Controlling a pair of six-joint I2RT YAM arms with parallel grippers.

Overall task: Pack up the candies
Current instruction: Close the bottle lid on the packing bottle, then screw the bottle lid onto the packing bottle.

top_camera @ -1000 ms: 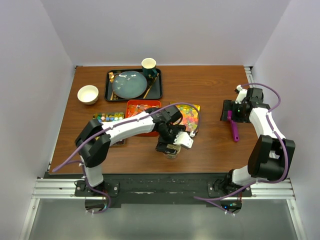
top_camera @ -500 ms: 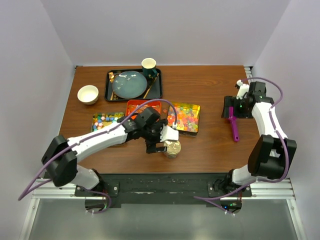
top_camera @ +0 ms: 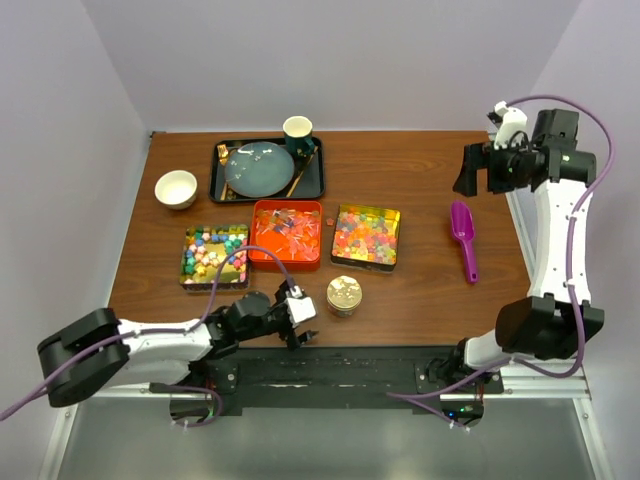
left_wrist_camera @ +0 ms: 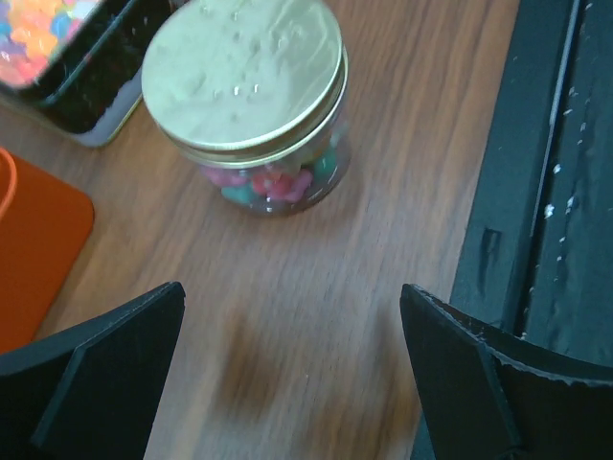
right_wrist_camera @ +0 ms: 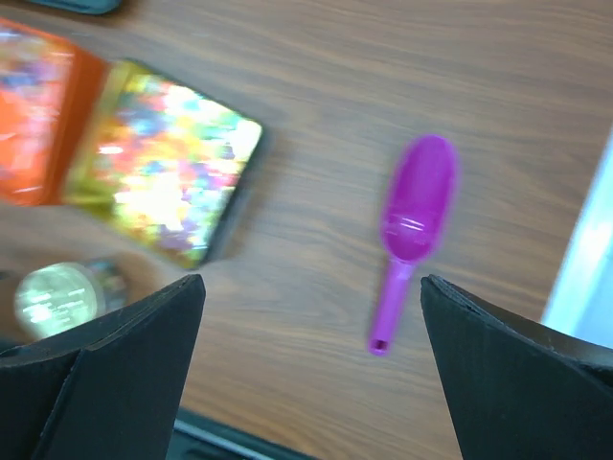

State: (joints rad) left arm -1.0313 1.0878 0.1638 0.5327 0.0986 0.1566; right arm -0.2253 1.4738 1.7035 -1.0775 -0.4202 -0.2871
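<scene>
While left pincer [left_wrist_camera: 292,307] and right pincer [right_wrist_camera: 311,283] both gape empty: gold-lidded jar [left_wrist_camera: 251,101] of candies [left_wrist_camera: 273,182], upright, just ahead of the left; the right well apart, near purple scoop [right_wrist_camera: 410,230].

- A brown wood-grain tabletop [top_camera: 420,290] fills the middle of the scene, evenly lit, with only soft shadows.
- A plain pale back wall [top_camera: 330,60] rises behind its far edge.
- A left wall [top_camera: 60,150] and a right wall [top_camera: 612,250], both equally pale, close it in.
- A black strip [top_camera: 350,357] runs along the near edge, on a silver metal rail [top_camera: 110,378].
- Below lies a dull grey floor [top_camera: 330,445].
</scene>
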